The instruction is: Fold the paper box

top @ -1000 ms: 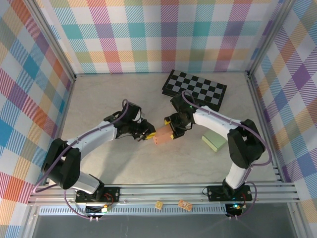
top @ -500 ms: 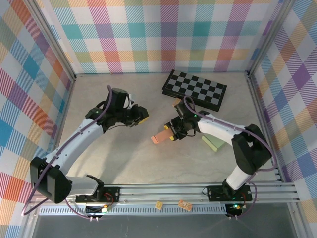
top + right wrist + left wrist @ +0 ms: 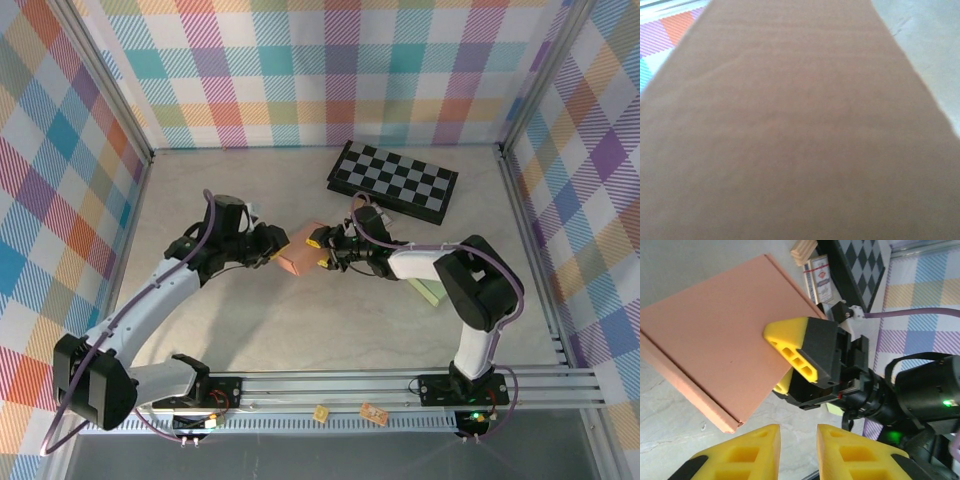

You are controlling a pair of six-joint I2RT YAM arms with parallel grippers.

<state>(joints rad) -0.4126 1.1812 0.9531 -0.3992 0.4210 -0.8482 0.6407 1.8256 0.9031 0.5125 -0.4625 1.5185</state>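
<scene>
Left gripper: I am holding its jaws narrowly apart, gripping nothing, beside the box.
Paper box: held up over mid-table between my two grippers.
Right gripper: I am pinching the box's right edge between its fingers.
Checkerboard: lying farther back.

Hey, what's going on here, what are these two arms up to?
Two arms are working on a flat-looking salmon paper box mid-table. The right gripper has its fingers either side of one edge and appears to grip it. The left gripper sits close by, fingers slightly apart, holding nothing. The box is between the two.
</scene>
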